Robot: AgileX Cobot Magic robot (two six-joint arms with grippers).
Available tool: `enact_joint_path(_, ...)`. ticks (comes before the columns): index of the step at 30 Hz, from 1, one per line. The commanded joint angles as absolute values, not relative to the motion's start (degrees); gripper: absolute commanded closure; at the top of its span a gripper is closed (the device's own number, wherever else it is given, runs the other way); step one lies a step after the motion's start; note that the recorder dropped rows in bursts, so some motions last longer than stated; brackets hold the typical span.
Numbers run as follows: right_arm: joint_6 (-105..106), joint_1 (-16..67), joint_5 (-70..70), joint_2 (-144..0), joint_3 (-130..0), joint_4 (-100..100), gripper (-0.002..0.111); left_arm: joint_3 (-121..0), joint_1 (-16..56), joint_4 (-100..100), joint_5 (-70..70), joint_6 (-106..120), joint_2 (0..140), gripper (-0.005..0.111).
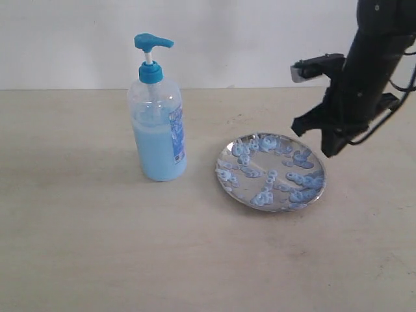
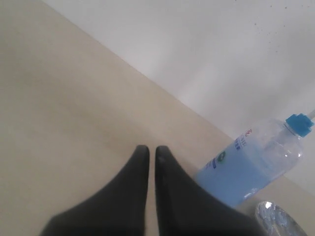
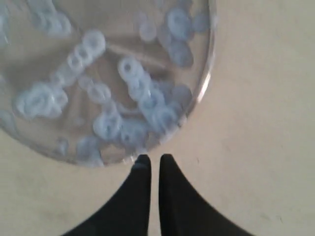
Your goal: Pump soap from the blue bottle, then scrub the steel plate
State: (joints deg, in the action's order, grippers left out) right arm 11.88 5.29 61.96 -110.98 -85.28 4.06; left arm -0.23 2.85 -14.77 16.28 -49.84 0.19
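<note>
The blue bottle [image 1: 156, 123] stands upright on the table, left of the steel plate [image 1: 270, 171]. Many pale blue soap blobs [image 1: 300, 179] dot the plate. My right gripper [image 1: 331, 149] hangs just above the plate's far right rim. In the right wrist view the right gripper [image 3: 153, 158] is shut with nothing held, its tips just off the edge of the plate [image 3: 98, 73]. My left gripper [image 2: 151, 150] is shut and empty over bare table, with the bottle [image 2: 251, 167] and a sliver of the plate [image 2: 275, 219] beside it. The exterior view does not show the left gripper.
A beige tabletop [image 1: 84, 247] runs back to a white wall [image 1: 227, 39] behind the bottle and plate. The right arm's dark body [image 1: 370, 71] and cables rise at the upper right.
</note>
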Motion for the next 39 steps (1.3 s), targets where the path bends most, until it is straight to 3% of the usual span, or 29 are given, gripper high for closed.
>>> enact_joint_path(1, 17.31, 7.27, 69.96, -122.49, -100.44, 14.14, 0.109, 0.0, 3.18, -14.46, 16.31, -49.73, 0.0, 0.103)
enact_joint_path(7, 10.41, 8.49, 69.96, -122.54, -100.49, -4.56, 0.109, 0.0, 3.18, -14.46, 16.31, -49.73, 0.0, 0.103)
enact_joint_path(9, 8.09, 8.28, 55.9, -123.26, -100.83, -4.14, 0.109, 0.0, 3.18, -14.46, 16.31, -49.73, 0.0, 0.103)
enact_joint_path(11, 12.27, 10.02, 50.4, -123.9, -100.72, 6.3, 0.109, 0.0, 3.18, -14.46, 16.31, -49.35, 0.0, 0.103)
enact_joint_path(15, 27.79, 12.49, 69.53, -125.07, -100.63, 17.5, 0.109, 0.0, 3.18, -14.46, 16.31, -49.31, 0.0, 0.103)
enact_joint_path(18, 18.93, 12.37, 69.96, -125.4, -99.12, 1.89, 0.109, 0.0, 3.18, -14.46, 16.31, -49.31, 0.0, 0.103)
enact_joint_path(21, 3.83, 11.21, 59.08, -126.43, -99.75, -15.82, 0.109, 0.0, 3.18, -14.46, 16.31, -49.31, 0.0, 0.103)
enact_joint_path(25, 5.55, 11.83, 48.5, -126.97, -100.66, -3.99, 0.109, 0.0, 3.18, -14.46, 16.31, -49.31, 0.0, 0.103)
enact_joint_path(29, 30.2, 13.84, 67.49, -126.97, -100.66, 9.21, 0.109, 0.0, 3.18, -14.46, 16.31, -49.31, 0.0, 0.103)
enact_joint_path(33, 17.0, 12.84, 69.96, -127.32, -100.48, -5.85, 0.109, 0.0, 3.18, -14.46, 16.31, -49.31, 0.0, 0.103)
enact_joint_path(36, 0.46, 11.95, 55.52, -127.32, -100.73, -13.01, 0.109, 0.0, 3.18, -14.46, 16.31, -49.31, 0.0, 0.103)
enact_joint_path(39, 5.18, 12.83, 48.54, -127.32, -100.73, 1.92, 0.109, 0.0, 3.18, -14.46, 16.31, -49.31, 0.0, 0.103)
